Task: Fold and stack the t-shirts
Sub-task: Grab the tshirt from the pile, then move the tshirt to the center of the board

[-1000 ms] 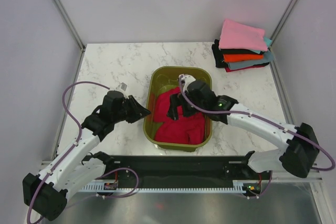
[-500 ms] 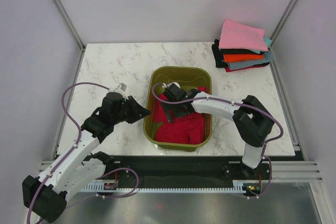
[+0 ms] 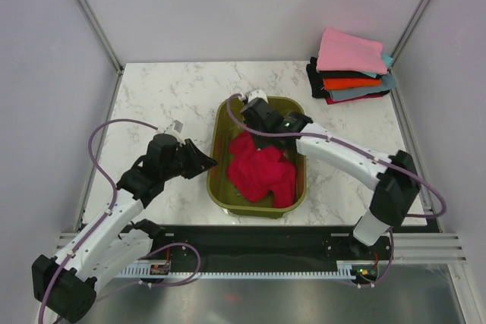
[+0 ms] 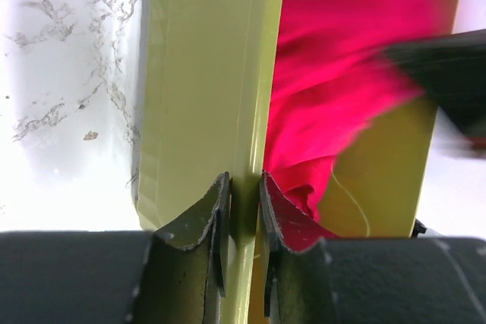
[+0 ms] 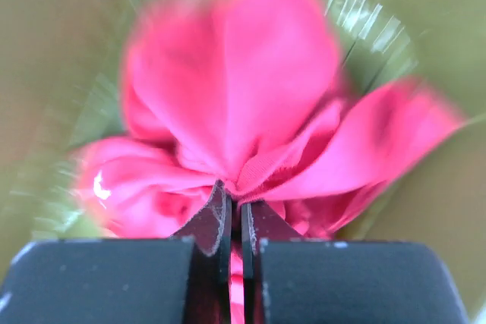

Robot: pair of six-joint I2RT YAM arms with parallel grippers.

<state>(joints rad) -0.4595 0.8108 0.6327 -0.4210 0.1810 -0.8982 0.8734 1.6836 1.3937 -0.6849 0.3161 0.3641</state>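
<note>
A crumpled crimson-red t-shirt [image 3: 262, 172] lies in the olive-green basket [image 3: 216, 136] at the middle of the table. My right gripper [image 3: 254, 131] is over the basket's far half, shut on a bunched fold of the red t-shirt [image 5: 235, 81], which hangs from its jaws [image 5: 236, 202]. My left gripper [image 3: 210, 162] is at the basket's left wall, and its jaws [image 4: 243, 181] pinch the thin rim [image 4: 205, 73] from both sides. Folded t-shirts [image 3: 351, 73] sit stacked at the far right corner, pink on top, with orange, black and teal-grey below.
Metal frame posts and grey walls bound the marble table [image 3: 167, 96] on the left, right and back. A small white cable mount sits on top of my left gripper. The basket's inner wall [image 5: 45, 51] surrounds the cloth closely.
My right gripper has gone from open to shut on the red t-shirt and moved toward the basket's far end, pulling the cloth up. The left gripper has stayed on the rim.
</note>
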